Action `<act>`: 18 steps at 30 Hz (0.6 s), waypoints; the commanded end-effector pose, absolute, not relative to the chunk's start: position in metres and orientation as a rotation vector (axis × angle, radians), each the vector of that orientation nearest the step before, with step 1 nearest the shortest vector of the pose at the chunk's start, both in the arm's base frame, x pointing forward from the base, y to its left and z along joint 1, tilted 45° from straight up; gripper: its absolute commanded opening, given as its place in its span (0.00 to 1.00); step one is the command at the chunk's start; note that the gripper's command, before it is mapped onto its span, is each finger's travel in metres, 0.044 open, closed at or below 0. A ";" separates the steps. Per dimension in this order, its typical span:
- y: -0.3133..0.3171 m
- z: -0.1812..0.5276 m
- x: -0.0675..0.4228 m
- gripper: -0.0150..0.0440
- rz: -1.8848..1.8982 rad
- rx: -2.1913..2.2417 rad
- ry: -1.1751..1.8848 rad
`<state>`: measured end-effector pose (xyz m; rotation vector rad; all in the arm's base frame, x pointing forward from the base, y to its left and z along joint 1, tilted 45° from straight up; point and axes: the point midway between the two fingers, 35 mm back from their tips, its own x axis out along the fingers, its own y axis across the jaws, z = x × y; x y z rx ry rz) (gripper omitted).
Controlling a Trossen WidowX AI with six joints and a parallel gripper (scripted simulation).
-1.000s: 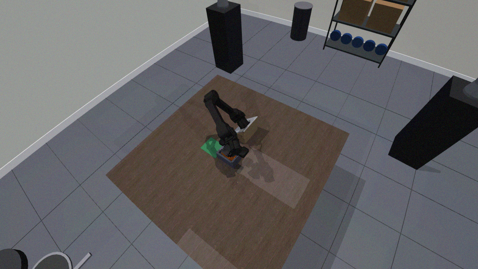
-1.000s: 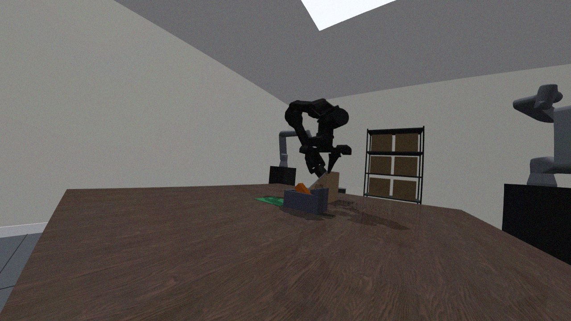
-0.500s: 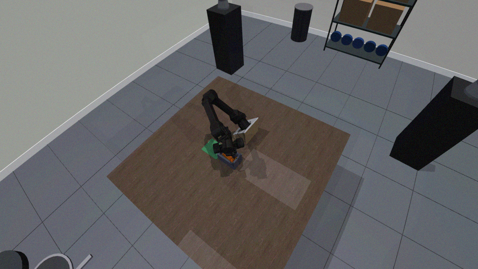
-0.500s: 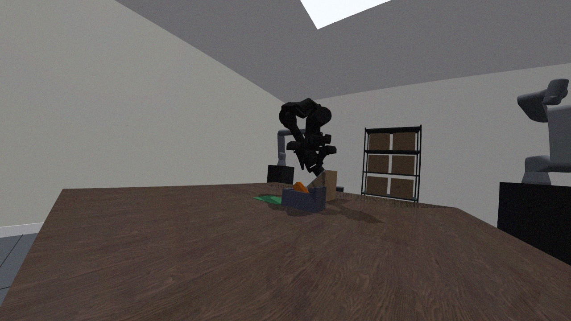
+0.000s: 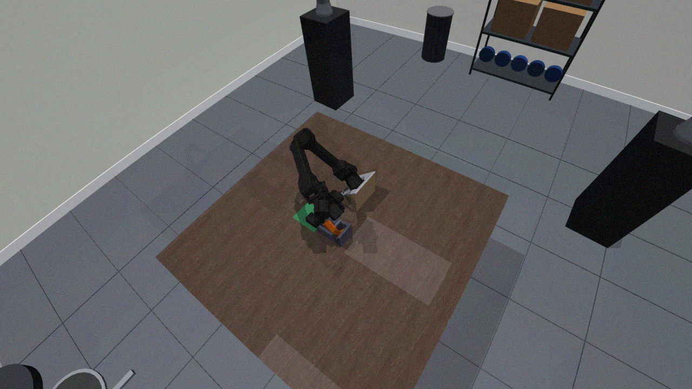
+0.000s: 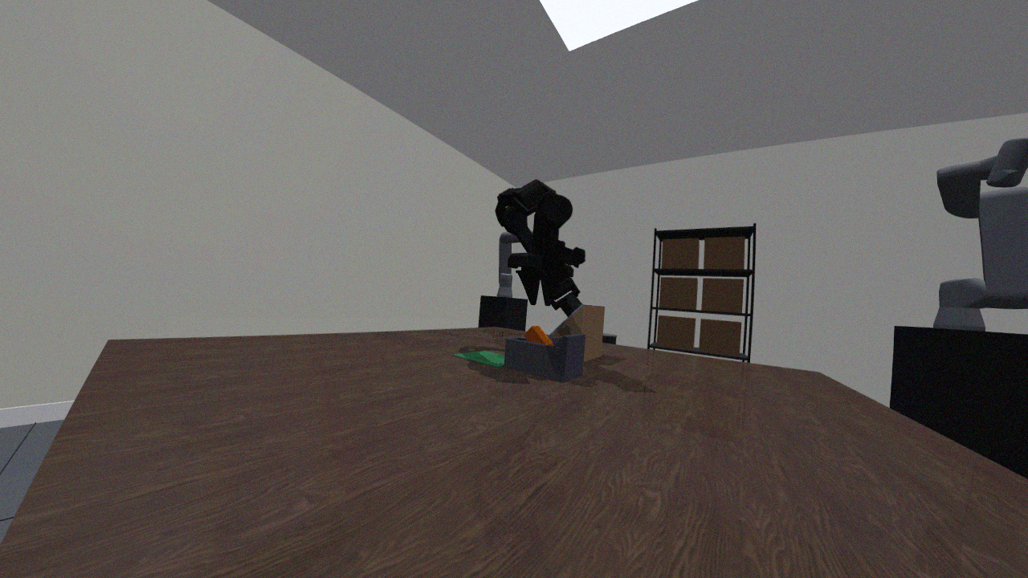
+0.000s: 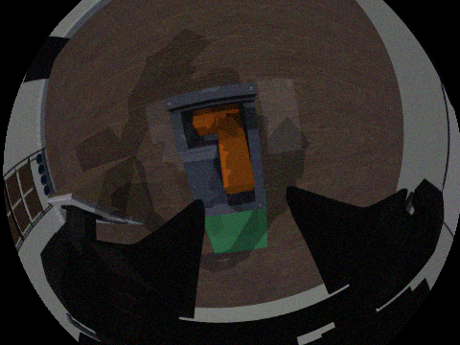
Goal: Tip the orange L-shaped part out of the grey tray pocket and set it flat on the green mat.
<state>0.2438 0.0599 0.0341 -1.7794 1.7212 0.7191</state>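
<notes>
The orange L-shaped part (image 5: 331,225) (image 6: 537,335) (image 7: 230,148) lies tilted in the pocket of the grey tray (image 5: 342,236) (image 6: 546,359) (image 7: 198,175). One end of the part pokes up above the tray rim in the exterior view. In the wrist view its L-shaped end is at the far side of the tray. The green mat (image 5: 302,214) (image 6: 481,356) (image 7: 237,233) lies against the near end of the tray. My gripper (image 5: 320,218) (image 6: 535,293) (image 7: 245,199) hangs well above the tray's mat-side end, open and empty, touching nothing.
A tan box (image 5: 365,189) (image 6: 589,327) stands just behind the tray and carries the arm's base. Black pedestals (image 5: 328,58) and a shelf rack (image 5: 532,38) stand on the floor away from the table.
</notes>
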 end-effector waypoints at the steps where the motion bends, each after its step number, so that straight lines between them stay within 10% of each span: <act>1: 0.051 0.028 0.243 0.73 0.731 -1.794 1.723; 18: 0.026 0.003 0.245 0.73 0.730 -1.794 1.723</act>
